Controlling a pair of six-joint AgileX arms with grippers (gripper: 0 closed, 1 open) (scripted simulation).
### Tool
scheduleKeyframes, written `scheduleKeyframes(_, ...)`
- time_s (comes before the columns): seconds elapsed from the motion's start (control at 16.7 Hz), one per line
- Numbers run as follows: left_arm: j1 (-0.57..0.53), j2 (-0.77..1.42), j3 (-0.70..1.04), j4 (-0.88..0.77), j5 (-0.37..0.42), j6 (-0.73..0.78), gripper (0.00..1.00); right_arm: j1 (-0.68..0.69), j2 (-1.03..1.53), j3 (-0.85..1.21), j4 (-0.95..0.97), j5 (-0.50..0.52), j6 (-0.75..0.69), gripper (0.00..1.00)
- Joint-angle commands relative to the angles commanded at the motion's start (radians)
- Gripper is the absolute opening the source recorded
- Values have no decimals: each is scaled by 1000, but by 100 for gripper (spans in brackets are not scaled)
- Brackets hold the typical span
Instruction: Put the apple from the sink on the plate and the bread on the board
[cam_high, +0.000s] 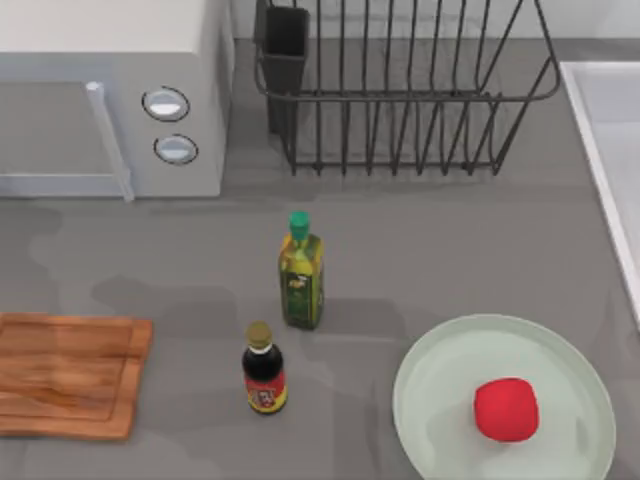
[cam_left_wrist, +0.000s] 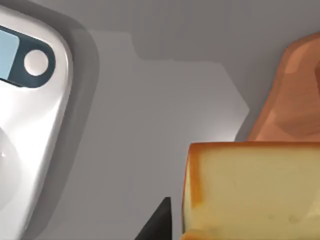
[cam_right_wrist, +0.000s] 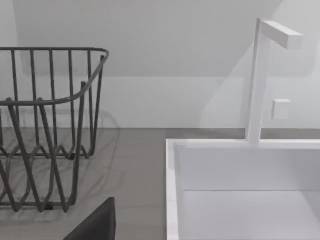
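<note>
apple (cam_high: 506, 409) sits on the plate (cam_high: 440, 355); bread (cam_left_wrist: 250, 190) close against left gripper's finger (cam_left_wrist: 157, 222), grasp unclear, beside the board (cam_left_wrist: 295, 95); released off-board, it lands on the counter.

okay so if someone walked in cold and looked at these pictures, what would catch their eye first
Most likely the apple, bright red on the pale green plate at the table's front right. Next, two bottles at the centre: an olive oil bottle with a green cap and, nearer the front, a dark sauce bottle. In the left wrist view, the bread looms large and golden beside the wooden board.
</note>
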Motion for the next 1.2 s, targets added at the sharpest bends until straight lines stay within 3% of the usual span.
scheduleKeyframes(0.9,-177,-337,-407,287,1,1605,0,0,0,0,0,0,0,100)
scheduleKeyframes(1.2,-230,-433,-527,374,0,2077,0,0,0,0,0,0,0,100)
